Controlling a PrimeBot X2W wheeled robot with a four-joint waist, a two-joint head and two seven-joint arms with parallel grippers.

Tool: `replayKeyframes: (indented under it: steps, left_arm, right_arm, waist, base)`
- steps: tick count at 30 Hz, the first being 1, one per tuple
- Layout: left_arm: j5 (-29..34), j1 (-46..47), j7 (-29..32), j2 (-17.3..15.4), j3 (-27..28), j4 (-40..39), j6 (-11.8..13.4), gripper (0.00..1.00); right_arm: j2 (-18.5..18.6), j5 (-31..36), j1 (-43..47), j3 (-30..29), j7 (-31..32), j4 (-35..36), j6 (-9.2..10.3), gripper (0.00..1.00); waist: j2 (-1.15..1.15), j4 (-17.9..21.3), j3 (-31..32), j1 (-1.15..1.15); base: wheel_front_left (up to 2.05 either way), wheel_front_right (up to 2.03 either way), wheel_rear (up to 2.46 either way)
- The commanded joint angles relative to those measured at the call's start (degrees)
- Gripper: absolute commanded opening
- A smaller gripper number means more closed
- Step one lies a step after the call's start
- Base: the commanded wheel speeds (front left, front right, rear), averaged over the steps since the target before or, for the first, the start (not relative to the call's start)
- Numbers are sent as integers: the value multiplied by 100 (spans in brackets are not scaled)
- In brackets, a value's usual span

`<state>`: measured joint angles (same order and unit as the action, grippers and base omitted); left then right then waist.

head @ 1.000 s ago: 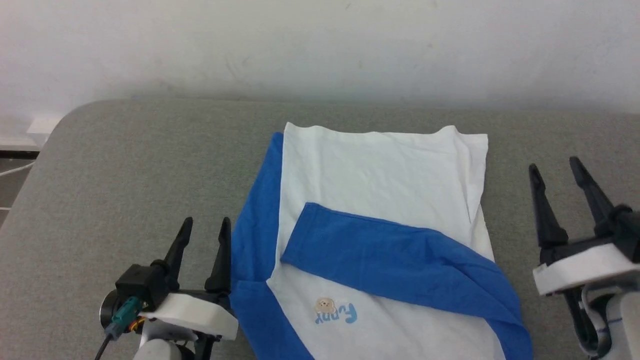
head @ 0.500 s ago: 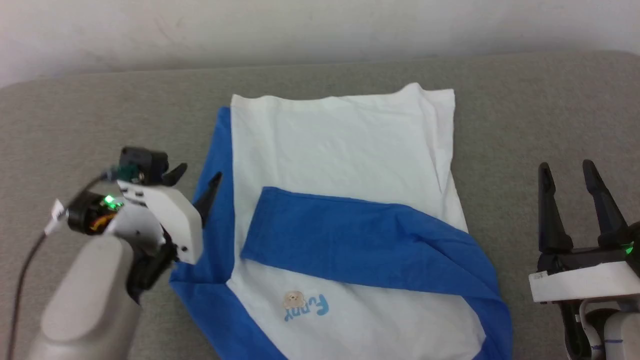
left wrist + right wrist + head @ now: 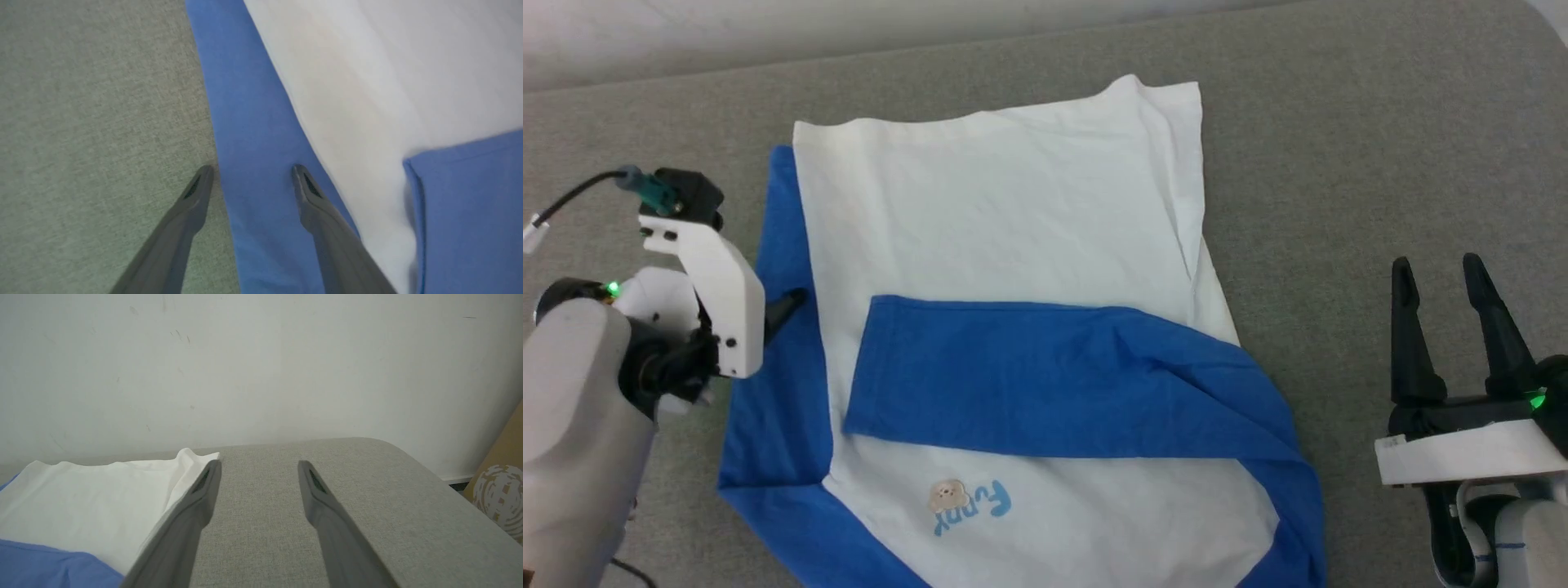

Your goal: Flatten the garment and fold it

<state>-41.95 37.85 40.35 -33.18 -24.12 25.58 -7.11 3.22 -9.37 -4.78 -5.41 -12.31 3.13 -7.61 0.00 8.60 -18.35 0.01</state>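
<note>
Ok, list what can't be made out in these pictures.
- White long-sleeved shirt with blue sleeves: its near end is cut off by the head view's bottom edge.
- Left tool: left wrist view is blurred; contact with the cloth unclear.
- Blue chest lettering: too small, upside down.
- Tan patterned object: cut by right wrist view's edge.

**Head view.** The garment (image 3: 1013,204) is cropped at its near end by the bottom edge. The blue sleeve (image 3: 776,392) at that view's left lies partly under the white body. The chest figure (image 3: 947,495) is too small to identify, and the lettering (image 3: 982,505) cannot be read with certainty. A white housing (image 3: 723,302) masks most of the fingers of the left claw (image 3: 253,169).

**Left wrist view.** Softly blurred; contact between fingertips and cloth cannot be told.

**Right wrist view.** A tan cardboard piece (image 3: 500,490) is cropped by the right edge; its nature is unclear.
</note>
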Motion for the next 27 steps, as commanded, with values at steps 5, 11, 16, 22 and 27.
replayKeyframes:
  steps: [5,11,16,22,27]
  left_arm:
    - [138,72,55,18,-136,388,52,100]
    - [-143,-27,177,175,-166,630,21,0]
    - [-65,-113,-673,182,50,692,138,0]
    - [-73,-412,-1717,287,349,587,330,0]
    - [18,-746,-2554,417,554,95,656,0]
  right_arm:
    - [-30,-37,-108,40,-87,-80,12,100]
    - [-33,-22,-116,43,-120,-146,12,100]
    - [-34,31,-77,33,-101,-209,12,100]
    - [-34,57,103,-44,-28,-234,12,100]
    - [-24,51,278,-59,67,-182,12,100]
  waist:
    - [0,102,-142,-1]
    - [0,12,-128,-1]
    - [0,-123,126,-1]
    - [0,-352,635,-1]
    - [0,-513,987,-1]
  base:
    - [0,0,0]
    - [0,0,0]
    - [0,0,0]
    - [0,0,0]
    - [0,0,0]
